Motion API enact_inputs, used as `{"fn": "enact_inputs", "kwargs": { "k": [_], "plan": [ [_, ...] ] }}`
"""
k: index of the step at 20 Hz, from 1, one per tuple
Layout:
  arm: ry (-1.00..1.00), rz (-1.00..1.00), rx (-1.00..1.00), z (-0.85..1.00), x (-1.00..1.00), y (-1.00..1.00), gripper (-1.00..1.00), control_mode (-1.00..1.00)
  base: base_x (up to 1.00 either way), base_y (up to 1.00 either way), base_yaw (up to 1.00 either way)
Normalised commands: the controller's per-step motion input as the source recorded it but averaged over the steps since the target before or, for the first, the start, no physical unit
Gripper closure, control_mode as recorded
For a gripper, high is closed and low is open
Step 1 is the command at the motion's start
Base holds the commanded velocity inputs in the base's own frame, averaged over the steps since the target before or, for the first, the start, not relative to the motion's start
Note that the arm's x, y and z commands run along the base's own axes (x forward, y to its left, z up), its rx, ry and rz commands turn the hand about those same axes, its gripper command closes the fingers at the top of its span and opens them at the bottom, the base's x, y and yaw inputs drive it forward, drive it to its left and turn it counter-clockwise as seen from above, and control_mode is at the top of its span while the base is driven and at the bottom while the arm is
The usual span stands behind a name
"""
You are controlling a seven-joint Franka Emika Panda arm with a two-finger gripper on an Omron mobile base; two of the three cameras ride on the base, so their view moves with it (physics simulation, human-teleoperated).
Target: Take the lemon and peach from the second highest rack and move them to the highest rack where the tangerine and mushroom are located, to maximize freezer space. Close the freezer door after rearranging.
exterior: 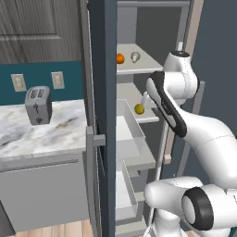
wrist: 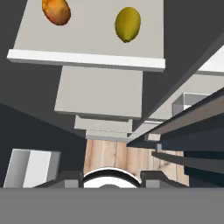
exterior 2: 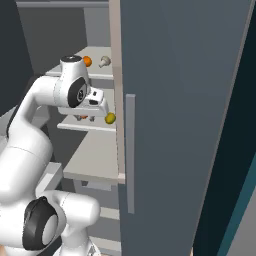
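The fingers (wrist: 111, 178) are barely visible at the bottom of the hand view, where two dark tips (wrist: 65, 179) poke up on either side; how far they are spread cannot be told, and nothing sits between them. Ahead of the fingers lies the second highest rack (wrist: 87, 59), a pale shelf seen from above. On it rest the lemon (wrist: 127, 24) and the peach (wrist: 56, 11), well apart from each other and both far beyond the fingertips, the lemon more directly in front, the peach off to one side at the picture edge. In the left base view the lemon (exterior: 138, 109) lies near the shelf's front edge, just beside the arm's wrist. Above the hand, on the highest rack (exterior: 139, 65), sit the tangerine (exterior: 120, 58) and the mushroom (exterior: 135, 56) close together. The freezer door (exterior 2: 185, 125) stands open beside the arm. A toaster (exterior: 38, 104) stands on the marble surface (exterior: 28, 134) to the left
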Motion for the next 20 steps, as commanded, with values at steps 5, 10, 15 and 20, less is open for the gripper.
{"fn": "enact_inputs", "kwargs": {
  "k": [5,10,15,20],
  "plan": [
    [0.00,0.00,0.00,0.00,0.00,0.00,-1.00,1.00,-0.17,0.00,0.00],
    [0.00,0.00,0.00,0.00,0.00,0.00,-1.00,1.00,-0.30,-0.01,-0.01],
    [0.00,0.00,0.00,0.00,0.00,0.00,-1.00,1.00,-0.10,-0.18,0.02],
    [0.00,0.00,0.00,0.00,0.00,0.00,-1.00,1.00,0.00,-0.25,0.22]
  ]
}}
